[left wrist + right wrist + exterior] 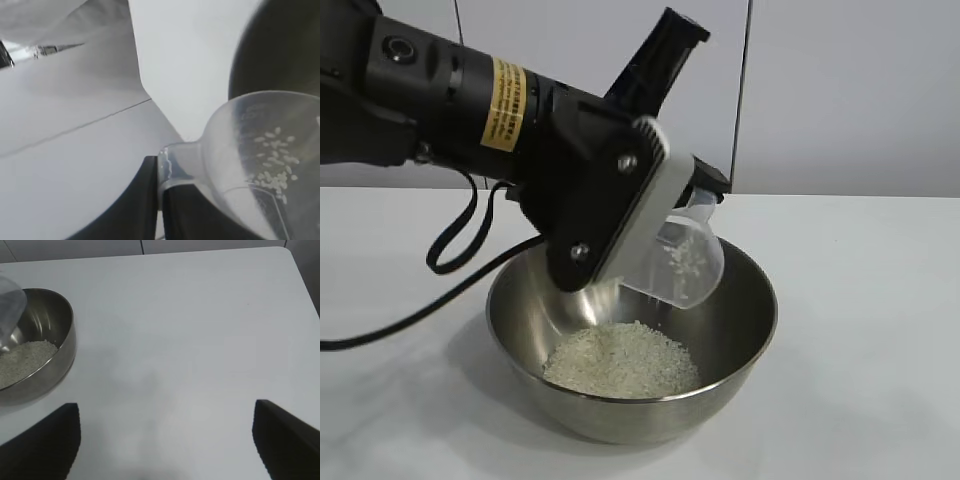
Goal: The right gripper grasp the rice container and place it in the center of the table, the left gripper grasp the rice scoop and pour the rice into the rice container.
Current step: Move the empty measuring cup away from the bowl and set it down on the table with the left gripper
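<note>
The rice container point(632, 340), a shiny steel bowl, stands on the white tabletop point(860, 330) in the exterior view, with a pale heap of rice point(620, 362) on its bottom. Above it the left end effector point(712, 192) holds the rice scoop point(682, 262) tilted over the bowl, and a few grains cling to the inside wall of the scoop. A black cable point(440, 270) hangs from the left arm to the tabletop.

In the left wrist view, the two black fingers point(140, 200) are pressed together on the small handle of the rice scoop point(260, 160) (the handle is clamped between them). Some rice point(272, 160) sticks to its inner wall, and part of the dark rim of the rice container point(280, 50) shows behind.

In the right wrist view, the right end effector point(165, 440) has its fingers wide apart, with nothing between them, over bare tabletop point(190, 340). The rice container point(55, 355) with rice point(20, 360) is well apart from it, at the edge of the picture.
</note>
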{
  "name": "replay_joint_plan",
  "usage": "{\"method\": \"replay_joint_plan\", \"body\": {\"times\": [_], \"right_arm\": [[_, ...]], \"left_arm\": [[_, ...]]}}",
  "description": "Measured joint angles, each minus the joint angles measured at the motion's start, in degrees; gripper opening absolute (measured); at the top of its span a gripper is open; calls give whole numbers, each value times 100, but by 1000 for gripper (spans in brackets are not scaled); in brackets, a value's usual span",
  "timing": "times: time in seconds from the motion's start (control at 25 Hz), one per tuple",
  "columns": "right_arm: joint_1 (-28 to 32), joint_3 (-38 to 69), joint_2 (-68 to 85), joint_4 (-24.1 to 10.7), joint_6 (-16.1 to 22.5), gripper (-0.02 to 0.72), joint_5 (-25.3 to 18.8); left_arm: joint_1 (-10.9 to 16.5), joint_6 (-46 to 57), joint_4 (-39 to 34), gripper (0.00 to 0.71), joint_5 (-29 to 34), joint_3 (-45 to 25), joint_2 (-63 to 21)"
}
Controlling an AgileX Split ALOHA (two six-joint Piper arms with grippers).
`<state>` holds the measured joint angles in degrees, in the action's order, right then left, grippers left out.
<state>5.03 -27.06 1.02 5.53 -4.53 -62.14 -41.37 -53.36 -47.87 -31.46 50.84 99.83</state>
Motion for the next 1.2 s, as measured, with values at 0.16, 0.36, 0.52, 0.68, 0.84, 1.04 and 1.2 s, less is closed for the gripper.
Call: {"method": "replay_joint_plan", "body": {"times": [0.16, 0.36, 0.52, 0.68, 0.84, 1.04, 1.2], "right_arm": [[0, 0, 0, 0, 0, 639, 0], [0, 0, 0, 0, 0, 639, 7], [0, 0, 0, 0, 0, 639, 7], [0, 0, 0, -28, 0, 639, 7], [0, 0, 0, -59, 0, 639, 7], [0, 0, 0, -59, 0, 639, 7], [0, 0, 0, -59, 0, 639, 7]], "left_arm": [[0, 1265, 1429, 7, -552, -7, 0], [105, 2117, 4106, 7, -1384, -31, 0], [671, 3824, 4991, 7, -2611, -527, -106], [1240, 4513, 5109, 7, -3285, -1335, -364], [1745, 4510, 5109, 7, -3364, -2104, -417], [2484, 4804, 5114, 6, -3371, -2671, -225], [2917, 4899, 4582, 6, -3377, -2717, 454]]}}
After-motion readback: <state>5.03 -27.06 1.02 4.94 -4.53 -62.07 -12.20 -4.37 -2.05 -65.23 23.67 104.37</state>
